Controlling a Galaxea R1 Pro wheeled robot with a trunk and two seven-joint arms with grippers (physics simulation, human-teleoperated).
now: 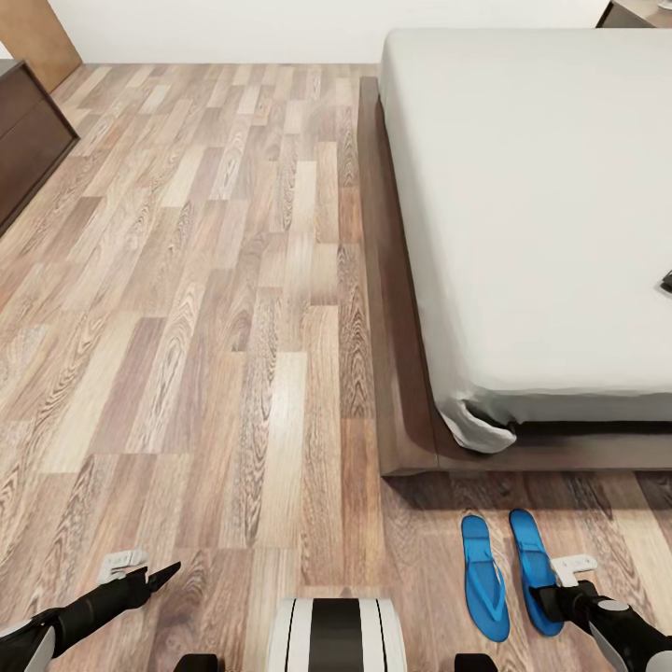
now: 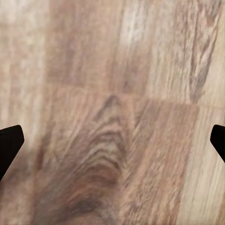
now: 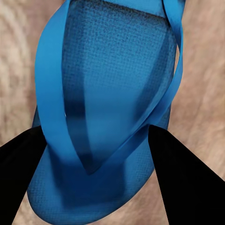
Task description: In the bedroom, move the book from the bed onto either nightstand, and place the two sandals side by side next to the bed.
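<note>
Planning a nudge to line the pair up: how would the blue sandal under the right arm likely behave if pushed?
The sandal looks thin and flat-soled, so it would probably slide over the smooth plank floor rather than tip or roll. Its narrow straps look flexible, so they may bend if caught. It seems light, so a gentle push should do.

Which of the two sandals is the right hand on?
The sandal on the right, farther from the robot's base. The right hand sits over its toe end; the other sandal lies beside it, untouched.
</note>
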